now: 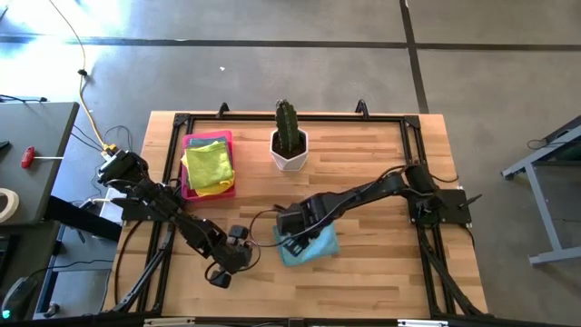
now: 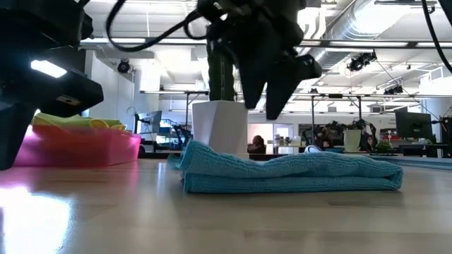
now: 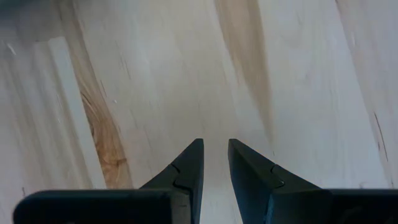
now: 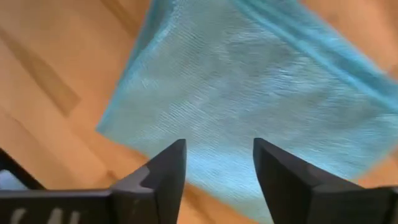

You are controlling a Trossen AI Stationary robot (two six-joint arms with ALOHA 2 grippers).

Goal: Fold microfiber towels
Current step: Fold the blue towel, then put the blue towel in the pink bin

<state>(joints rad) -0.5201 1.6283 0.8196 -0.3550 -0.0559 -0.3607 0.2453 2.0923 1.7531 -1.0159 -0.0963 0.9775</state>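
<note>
While my right gripper hovers spread just above the folded blue towel (lying flat mid-table, apparently released), my left gripper, nearly closed and empty, waits beside it over bare wood.

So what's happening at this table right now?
A two-arm robot is folding towels. The right gripper hangs open just above a folded blue towel lying flat on the table, gripping nothing. The left gripper waits over bare wood, holding nothing. More towels, yellow and green on top, sit in the pink tray beside a potted cactus.
</note>
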